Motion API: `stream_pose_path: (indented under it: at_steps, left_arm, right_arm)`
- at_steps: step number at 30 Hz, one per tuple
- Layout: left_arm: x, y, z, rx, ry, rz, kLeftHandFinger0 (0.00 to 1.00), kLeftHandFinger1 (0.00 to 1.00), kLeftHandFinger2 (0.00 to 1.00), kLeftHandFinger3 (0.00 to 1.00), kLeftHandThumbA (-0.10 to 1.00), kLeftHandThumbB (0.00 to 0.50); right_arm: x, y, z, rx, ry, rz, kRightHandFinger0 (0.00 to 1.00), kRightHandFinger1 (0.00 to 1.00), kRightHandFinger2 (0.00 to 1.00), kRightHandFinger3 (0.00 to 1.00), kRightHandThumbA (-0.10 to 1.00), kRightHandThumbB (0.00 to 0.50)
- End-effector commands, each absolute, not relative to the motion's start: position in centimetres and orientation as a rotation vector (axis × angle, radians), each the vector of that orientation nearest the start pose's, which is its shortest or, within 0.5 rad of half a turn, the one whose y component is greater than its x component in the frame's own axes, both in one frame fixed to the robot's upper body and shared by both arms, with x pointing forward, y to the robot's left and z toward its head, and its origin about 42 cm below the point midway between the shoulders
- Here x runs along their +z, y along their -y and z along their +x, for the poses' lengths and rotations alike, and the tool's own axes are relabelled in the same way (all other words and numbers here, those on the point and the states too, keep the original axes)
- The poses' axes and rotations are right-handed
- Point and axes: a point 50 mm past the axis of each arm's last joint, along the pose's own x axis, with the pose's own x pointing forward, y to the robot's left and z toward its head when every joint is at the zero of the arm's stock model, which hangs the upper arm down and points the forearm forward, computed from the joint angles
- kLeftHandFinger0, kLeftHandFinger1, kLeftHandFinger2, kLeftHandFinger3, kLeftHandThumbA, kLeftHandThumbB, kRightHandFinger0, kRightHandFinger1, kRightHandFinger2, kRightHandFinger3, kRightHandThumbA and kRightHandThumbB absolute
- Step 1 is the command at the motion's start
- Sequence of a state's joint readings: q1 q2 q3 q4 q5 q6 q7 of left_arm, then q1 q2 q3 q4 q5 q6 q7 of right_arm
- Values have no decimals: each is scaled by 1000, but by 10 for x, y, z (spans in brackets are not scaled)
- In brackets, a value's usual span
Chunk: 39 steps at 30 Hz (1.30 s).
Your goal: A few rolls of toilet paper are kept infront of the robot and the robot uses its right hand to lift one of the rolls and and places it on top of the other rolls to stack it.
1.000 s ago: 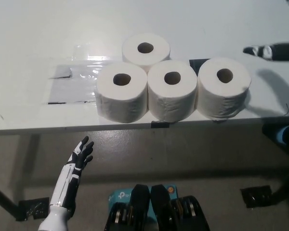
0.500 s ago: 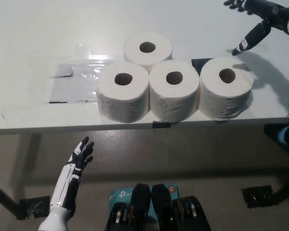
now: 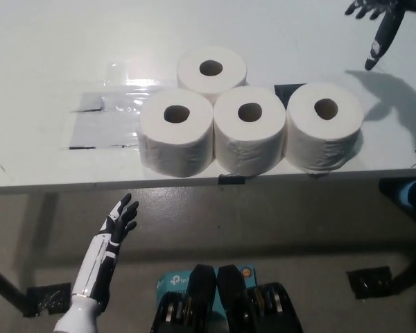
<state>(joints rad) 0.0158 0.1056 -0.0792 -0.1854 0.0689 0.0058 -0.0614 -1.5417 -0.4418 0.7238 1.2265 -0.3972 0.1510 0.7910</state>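
Several white toilet paper rolls stand upright on the white table (image 3: 41, 159). Three form a front row: the left roll (image 3: 175, 141), the middle roll (image 3: 249, 139) and the right roll (image 3: 324, 135). One more roll (image 3: 211, 71) stands behind them. My black right hand (image 3: 378, 21) hangs open at the top right corner, above and behind the right roll, holding nothing. My white left hand (image 3: 119, 220) rests open below the table's front edge at the lower left.
A clear plastic sheet (image 3: 104, 121) lies flat on the table left of the rolls. Black tape marks sit at the table's front edge (image 3: 230, 180) and behind the right roll (image 3: 286, 91). The floor shows below the table.
My right hand has risen from beside the right roll toward the top right corner, fingers spreading. The rolls have not moved. My left hand stays nearly still.
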Motion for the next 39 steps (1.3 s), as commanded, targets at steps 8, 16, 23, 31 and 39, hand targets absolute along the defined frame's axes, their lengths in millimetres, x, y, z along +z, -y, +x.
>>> stream_pose_path:
  at_steps: [8, 16, 23, 31, 39]
  left_arm:
    - [156, -214, 276, -169, 231, 186, 1000, 1000, 1000, 1000, 1000, 427]
    - [156, -213, 276, -173, 222, 173, 1000, 1000, 1000, 1000, 1000, 437]
    - [158, -213, 277, -176, 227, 178, 1000, 1000, 1000, 1000, 1000, 399]
    - [160, -213, 278, -175, 228, 176, 1000, 1000, 1000, 1000, 1000, 412]
    - [161, -212, 279, -178, 235, 181, 1000, 1000, 1000, 1000, 1000, 447]
  right_arm:
    - [507, 218, 590, 546, -383, -1418, 1000, 1000, 1000, 1000, 1000, 436]
    - [488, 200, 590, 618, -354, -1397, 1000, 1000, 1000, 1000, 1000, 376]
    - [474, 189, 592, 619, -348, -1395, 1000, 1000, 1000, 1000, 1000, 348]
    - [459, 186, 592, 653, -331, -1381, 1000, 1000, 1000, 1000, 1000, 315]
    - [451, 194, 594, 624, -381, -1338, 1000, 1000, 1000, 1000, 1000, 352]
